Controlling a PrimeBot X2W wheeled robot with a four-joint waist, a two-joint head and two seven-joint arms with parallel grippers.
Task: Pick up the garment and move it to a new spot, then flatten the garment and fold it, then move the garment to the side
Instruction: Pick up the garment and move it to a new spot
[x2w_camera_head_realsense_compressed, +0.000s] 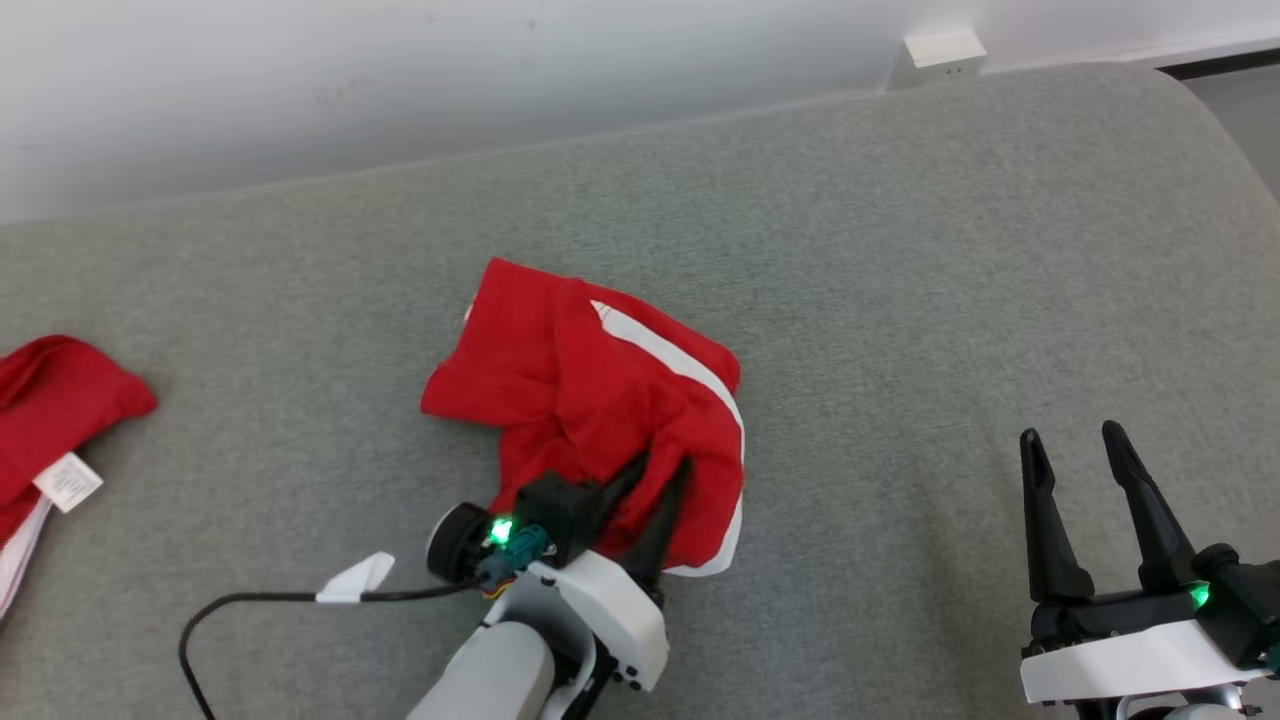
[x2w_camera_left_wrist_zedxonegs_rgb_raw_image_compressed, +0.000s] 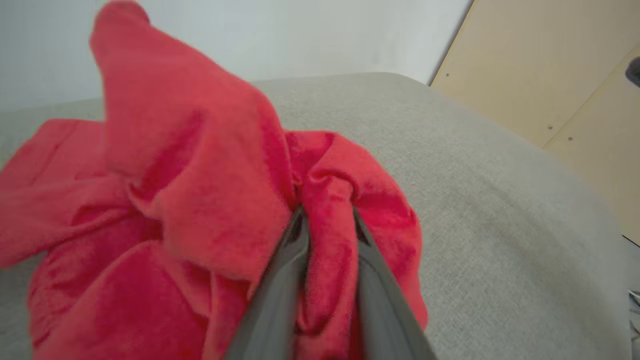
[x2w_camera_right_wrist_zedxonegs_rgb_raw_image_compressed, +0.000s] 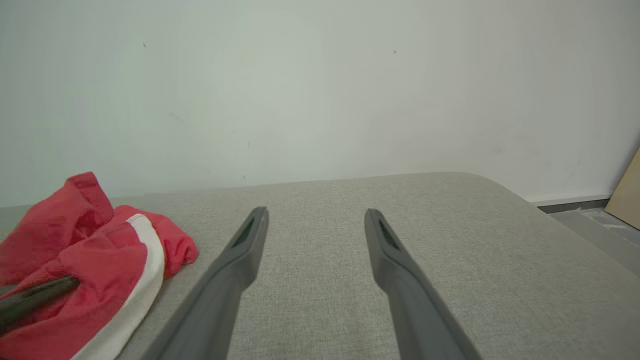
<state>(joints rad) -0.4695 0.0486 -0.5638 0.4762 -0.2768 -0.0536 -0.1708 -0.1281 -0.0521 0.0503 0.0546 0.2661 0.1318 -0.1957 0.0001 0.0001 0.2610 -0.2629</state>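
I see the crumpled red cloth garment with a white stripe (x2w_camera_head_realsense_compressed: 580, 380) (x2w_camera_left_wrist_zedxonegs_rgb_raw_image_compressed: 200, 175) (x2w_camera_right_wrist_zedxonegs_rgb_raw_image_compressed: 90, 235) lying bunched near the middle of the grey fabric surface (x2w_camera_head_realsense_compressed: 900, 300). My left gripper (x2w_camera_head_realsense_compressed: 665, 470) (x2w_camera_left_wrist_zedxonegs_rgb_raw_image_compressed: 325, 220) is pushed into the garment's near right side, jaws pinched on a fold of red cloth. My right gripper (x2w_camera_head_realsense_compressed: 1072, 437) (x2w_camera_right_wrist_zedxonegs_rgb_raw_image_compressed: 315, 215) is well apart at the near right, jaws spread wide over the grey fabric. A second red cloth with a white label (x2w_camera_head_realsense_compressed: 60, 400) lies at the left edge.
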